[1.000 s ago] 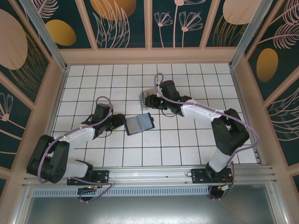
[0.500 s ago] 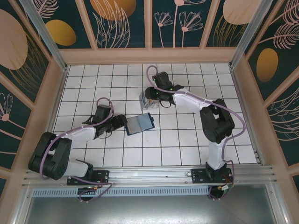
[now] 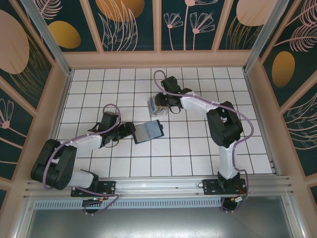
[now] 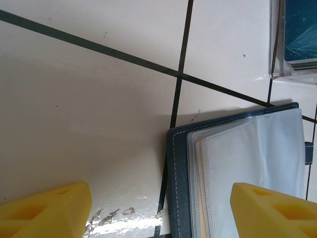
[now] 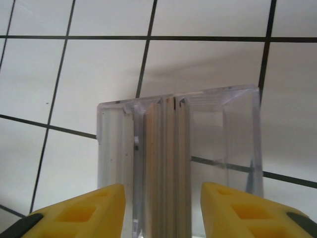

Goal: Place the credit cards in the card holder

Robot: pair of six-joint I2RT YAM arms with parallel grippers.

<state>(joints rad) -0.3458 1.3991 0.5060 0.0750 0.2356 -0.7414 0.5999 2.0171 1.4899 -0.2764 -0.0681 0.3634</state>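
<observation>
The clear card holder [image 3: 153,105] stands on the tiles at centre back; in the right wrist view its transparent wall [image 5: 237,134] is close ahead. Several credit cards [image 5: 166,163], tan and grey, stand on edge inside it. My right gripper [image 5: 162,213] hangs over the holder [image 3: 161,102], open, one yellow finger on each side of the cards with gaps between. My left gripper [image 3: 132,130] sits low at the left edge of a dark blue wallet [image 3: 148,131]. It is open and holds nothing [image 4: 161,213]. The wallet's clear sleeves [image 4: 247,163] lie fanned open.
The card holder's corner [image 4: 278,54], with a dark blue card in it, shows at the top right of the left wrist view. A scuffed shiny patch [image 4: 114,218] marks the tile between the left fingers. Wooden walls [image 3: 158,59] enclose the white tiled floor.
My left jaws have spread wider. The right arm's elbow has swung in toward the back while its gripper stayed over the holder.
</observation>
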